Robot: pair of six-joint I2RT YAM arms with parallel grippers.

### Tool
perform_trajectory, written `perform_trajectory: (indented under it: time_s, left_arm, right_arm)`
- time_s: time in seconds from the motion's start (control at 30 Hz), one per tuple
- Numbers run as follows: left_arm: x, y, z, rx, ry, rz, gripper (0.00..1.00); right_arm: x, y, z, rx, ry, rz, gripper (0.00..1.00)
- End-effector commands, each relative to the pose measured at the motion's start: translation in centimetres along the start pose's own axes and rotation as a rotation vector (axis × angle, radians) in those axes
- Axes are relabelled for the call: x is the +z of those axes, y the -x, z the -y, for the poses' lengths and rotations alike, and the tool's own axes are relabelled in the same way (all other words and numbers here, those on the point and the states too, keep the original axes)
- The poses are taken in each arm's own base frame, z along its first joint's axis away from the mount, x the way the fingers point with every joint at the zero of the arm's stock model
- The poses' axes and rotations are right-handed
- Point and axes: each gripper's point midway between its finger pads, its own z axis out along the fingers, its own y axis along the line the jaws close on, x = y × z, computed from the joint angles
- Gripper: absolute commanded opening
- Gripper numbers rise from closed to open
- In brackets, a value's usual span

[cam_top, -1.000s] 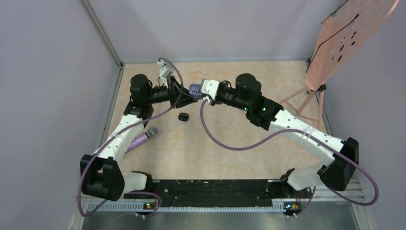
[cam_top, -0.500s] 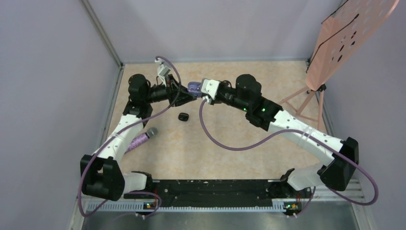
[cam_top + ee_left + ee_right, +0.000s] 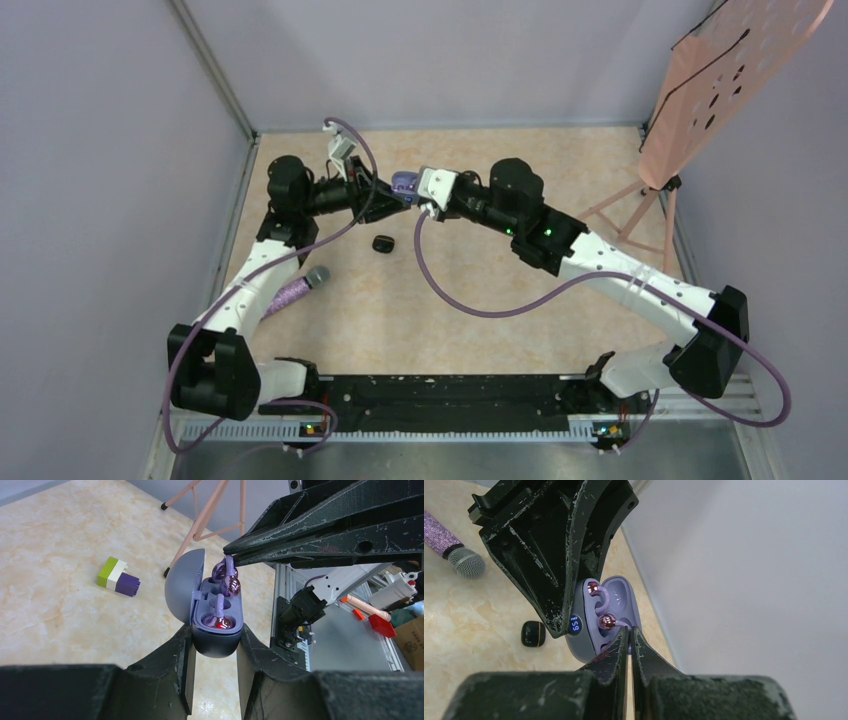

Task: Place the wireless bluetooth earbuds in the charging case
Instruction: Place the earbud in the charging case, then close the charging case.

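Observation:
My left gripper [image 3: 216, 633] is shut on the grey-purple charging case [image 3: 216, 642], lid [image 3: 184, 582] open, held above the table. One purple earbud [image 3: 218, 621] sits in the near slot. My right gripper [image 3: 629, 633] is shut on the stem of a second purple earbud [image 3: 228, 578], whose head is at the far slot. In the right wrist view this earbud [image 3: 606, 621] is just beyond my fingertips, with the case [image 3: 582, 649] showing a lit "59". In the top view both grippers meet at the case [image 3: 404, 183]. A small black rounded piece [image 3: 382, 243] lies on the table below.
A purple glitter microphone [image 3: 295, 290] lies near the left arm. A green-white-purple block [image 3: 119, 577] lies on the table beyond the case. A pink perforated stand [image 3: 700, 90] is at the back right, its legs [image 3: 200, 520] showing in the left wrist view. Walls enclose the table.
Both grippers and the case have stayed at about the same spot in the top view. The right gripper has stayed shut on the earbud stem. Both grips are unchanged.

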Motion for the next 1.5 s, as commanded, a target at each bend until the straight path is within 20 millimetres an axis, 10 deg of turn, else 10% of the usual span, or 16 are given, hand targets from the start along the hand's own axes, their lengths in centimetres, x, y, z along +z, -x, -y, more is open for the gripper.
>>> perform_trajectory:
  time_s: [0.0, 0.8, 1.07, 1.23, 1.47]
  left_arm:
    - [-0.4, 2.0, 1.3, 0.100, -0.009, 0.052, 0.00]
    - [-0.4, 1.5, 0.6, 0.105, 0.003, 0.045, 0.00]
    - [-0.4, 0.5, -0.1, 0.129, 0.009, 0.009, 0.00]
    - [-0.4, -0.3, 0.3, 0.183, -0.039, -0.026, 0.00]
    - [-0.3, -1.1, 1.6, 0.273, -0.098, -0.099, 0.00]
  right_arm:
    - [0.0, 1.4, -1.1, 0.002, 0.037, 0.035, 0.00]
    - [0.4, 0.1, -2.6, -0.018, 0.108, -0.008, 0.02]
    - [-2.4, 3.3, -1.7, 0.142, 0.221, 0.036, 0.45]
    - [-3.7, 1.8, -1.5, 0.250, 0.306, -0.017, 0.82]
    - [-1.6, -0.8, -3.0, 0.343, 0.416, -0.093, 0.85]
